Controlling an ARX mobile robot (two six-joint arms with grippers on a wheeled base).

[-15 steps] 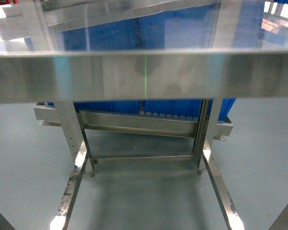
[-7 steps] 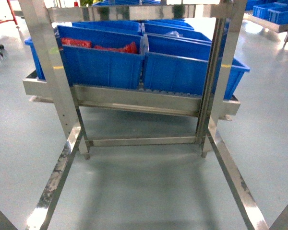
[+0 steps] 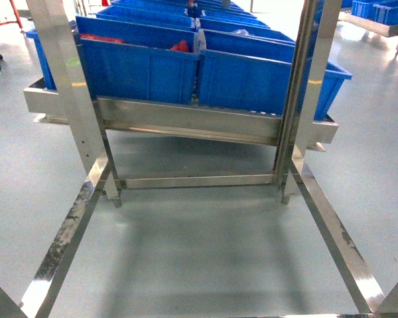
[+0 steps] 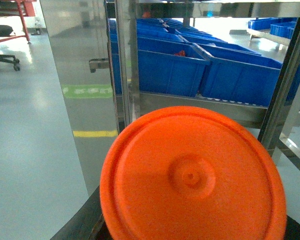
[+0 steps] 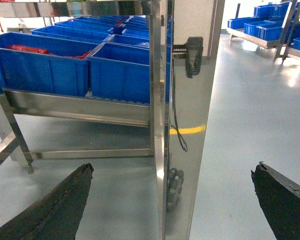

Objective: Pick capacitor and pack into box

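Capacitors were not identifiable among the blue plastic bins (image 3: 265, 83) on the steel rack (image 3: 186, 122); right fingers (image 5: 285, 200) stood spread, the left fingers' state untellable behind an orange round plastic lid (image 4: 192, 180).

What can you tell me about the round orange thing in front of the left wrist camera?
The round orange plastic disc fills the lower half of the left wrist view. It looks smooth and matte, with a raised ring near its rim and a small round boss with a central dimple. It faces the camera flat-on, hiding the left gripper. Whether anything holds it cannot be seen.
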